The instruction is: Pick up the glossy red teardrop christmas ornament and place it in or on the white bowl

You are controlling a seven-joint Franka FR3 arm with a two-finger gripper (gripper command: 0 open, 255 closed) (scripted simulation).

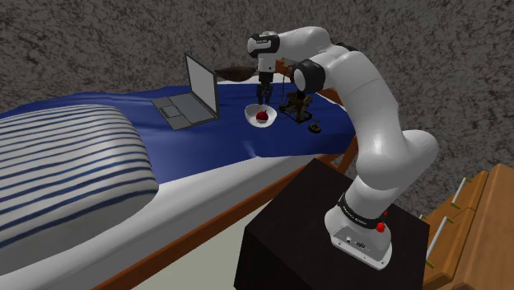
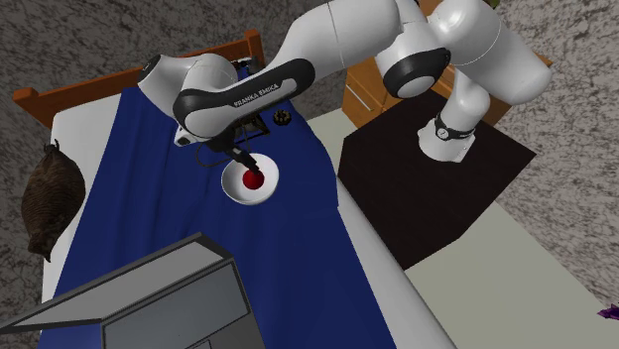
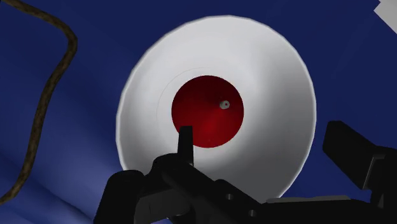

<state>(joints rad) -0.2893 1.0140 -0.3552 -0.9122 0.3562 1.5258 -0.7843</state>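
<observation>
A glossy red ornament (image 1: 263, 117) (image 2: 255, 180) (image 3: 207, 111) rests in the middle of the white bowl (image 1: 250, 113) (image 2: 234, 188) (image 3: 280, 83), which sits on the blue bedspread. My black gripper (image 1: 264, 92) (image 2: 241, 159) (image 3: 261, 137) hangs straight above the bowl, pointing down at it. In the wrist view its two fingers stand well apart with nothing clasped between them, and the ornament lies free below them with its small cap hole facing up.
An open laptop (image 1: 193, 99) (image 2: 149, 297) stands on the bed beside the bowl. A dark metal object (image 1: 296, 105) and a small black piece (image 1: 314, 127) lie near the bed's edge. A brown bag (image 2: 52, 193), a rope (image 3: 51, 83) and a striped duvet (image 1: 66, 173) are also on the bed.
</observation>
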